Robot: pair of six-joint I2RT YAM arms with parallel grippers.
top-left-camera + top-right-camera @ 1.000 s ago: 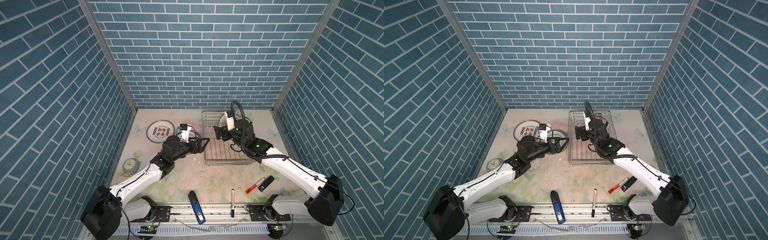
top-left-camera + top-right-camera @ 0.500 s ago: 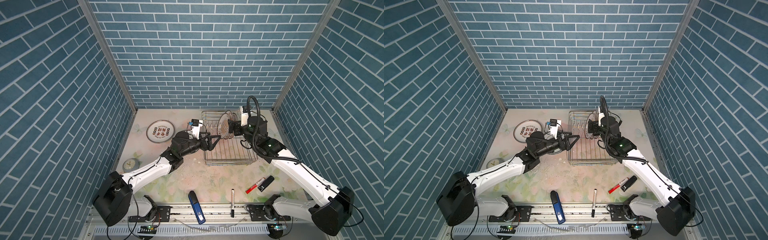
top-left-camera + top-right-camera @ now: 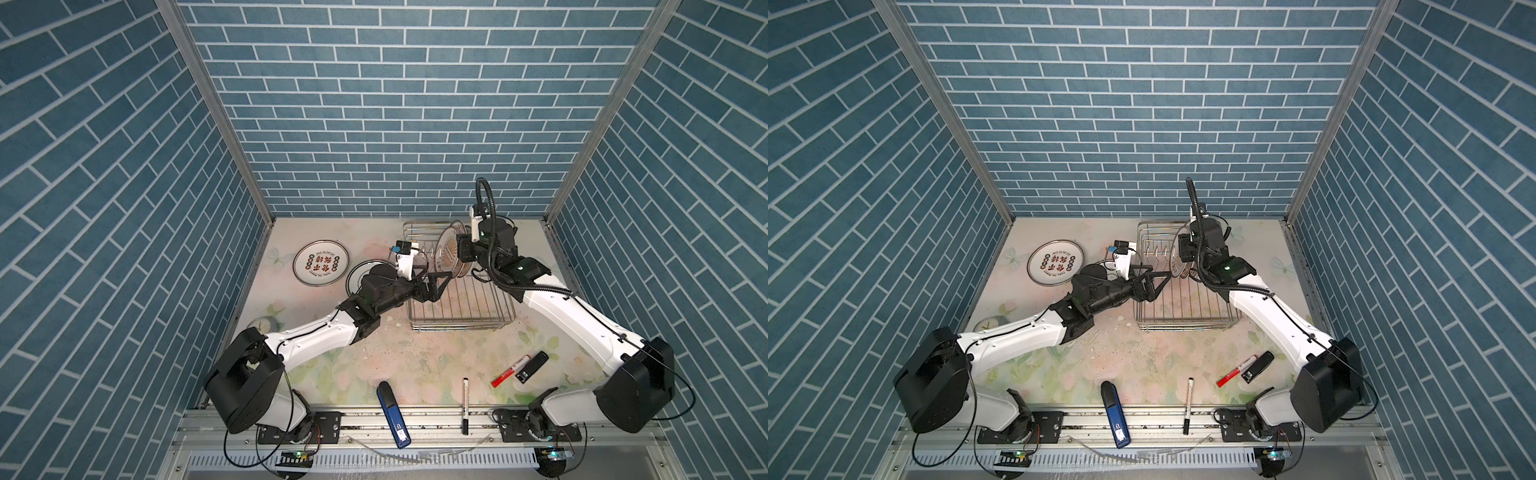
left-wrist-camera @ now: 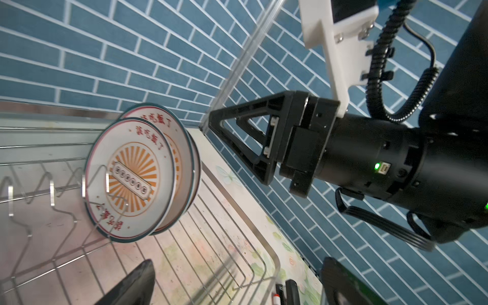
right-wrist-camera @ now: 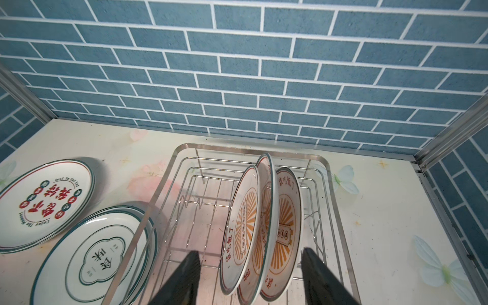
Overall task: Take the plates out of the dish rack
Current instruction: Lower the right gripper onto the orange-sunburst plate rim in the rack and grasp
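Observation:
The dish rack point(image 3: 461, 328) point(image 3: 1183, 322) point(image 5: 184, 150) stands at the back right of the table. Three sunburst plates point(image 5: 264, 227) point(image 3: 448, 253) point(image 4: 132, 177) stand upright in its prongs. My right gripper point(image 5: 250, 277) point(image 3: 463, 253) hangs over them, open, one finger on either side of all three and a gap showing at the left finger. My left gripper point(image 3: 434, 286) point(image 3: 1158, 286) point(image 4: 237, 287) is open and empty over the rack's left side. Left of the rack lie a stack of red-character plates point(image 3: 320, 264) point(image 5: 45, 203) and quatrefoil plates point(image 5: 103, 253), partly hidden by my left arm in both top views.
A small round clock point(image 3: 264, 324) sits at the table's left edge. Near the front lie a blue object point(image 3: 392, 415), a black marker point(image 3: 465, 405), a red marker point(image 3: 510, 370) and a black block point(image 3: 532, 365). Tiled walls close the back and sides.
My right gripper has swung toward the back right onto the standing plates, and its fingers have come closer together. My left arm has reached right to the rack's left side, still open.

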